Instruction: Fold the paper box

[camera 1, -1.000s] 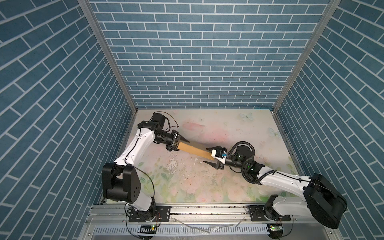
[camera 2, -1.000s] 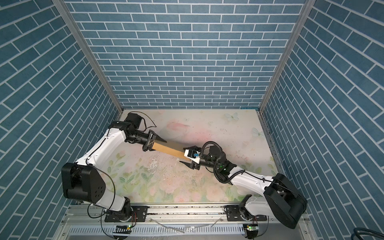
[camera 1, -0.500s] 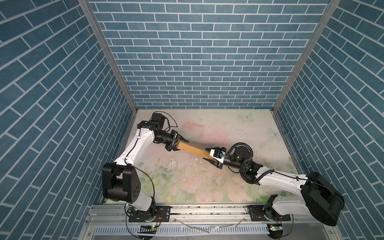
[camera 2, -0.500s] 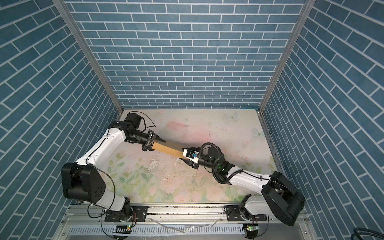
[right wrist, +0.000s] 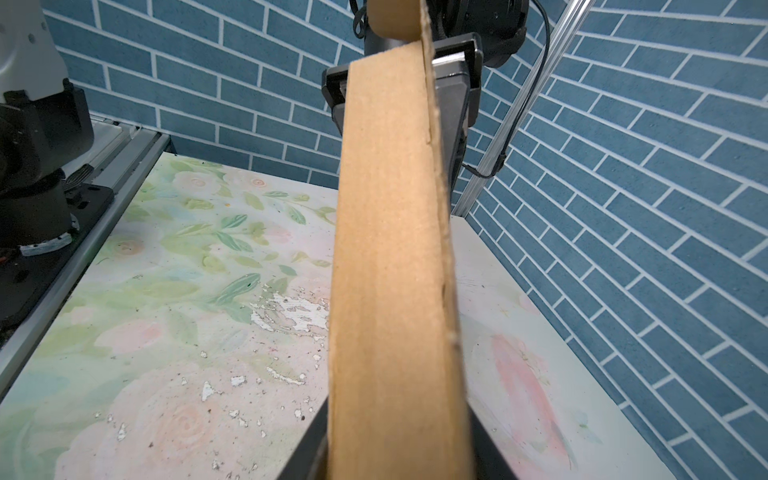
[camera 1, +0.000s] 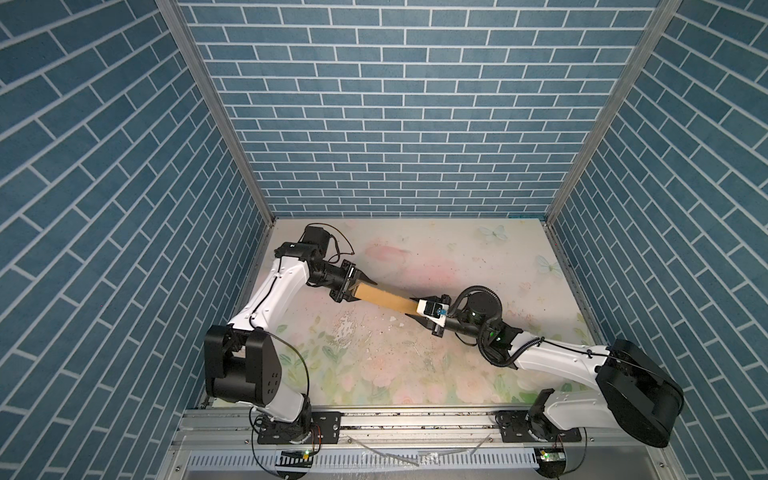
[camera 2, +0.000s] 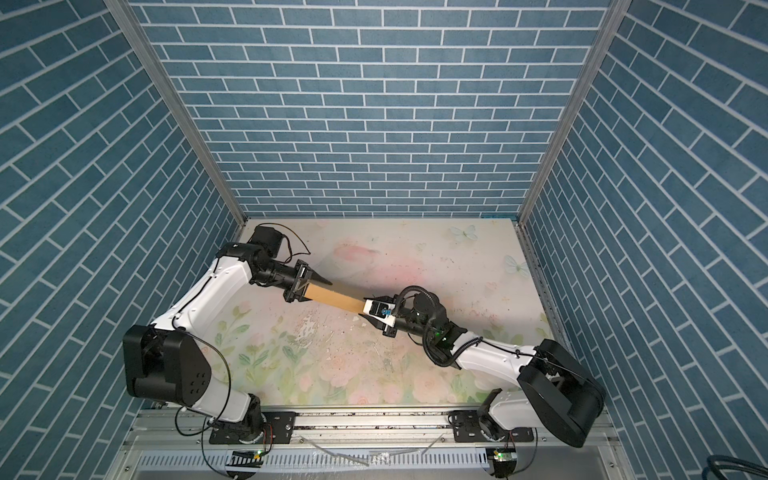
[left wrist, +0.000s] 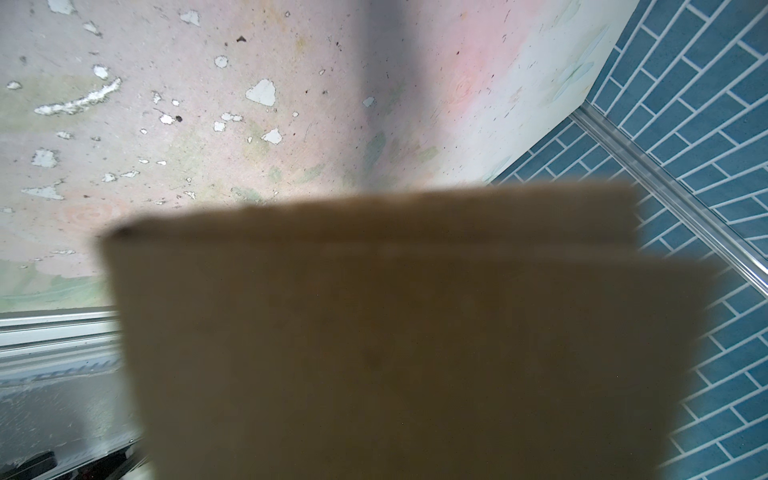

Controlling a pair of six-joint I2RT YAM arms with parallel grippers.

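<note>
The paper box (camera 1: 384,300), turned on edge, hangs above the table (camera 1: 457,257), with one end clamped in the closed left jaws and the opposite end clamped in the right jaws.

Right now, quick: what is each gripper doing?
Left gripper: closed, fingers clamped on one end of the paper box.
Right gripper: closed, fingers on either side of the opposite end of the same box.
</note>
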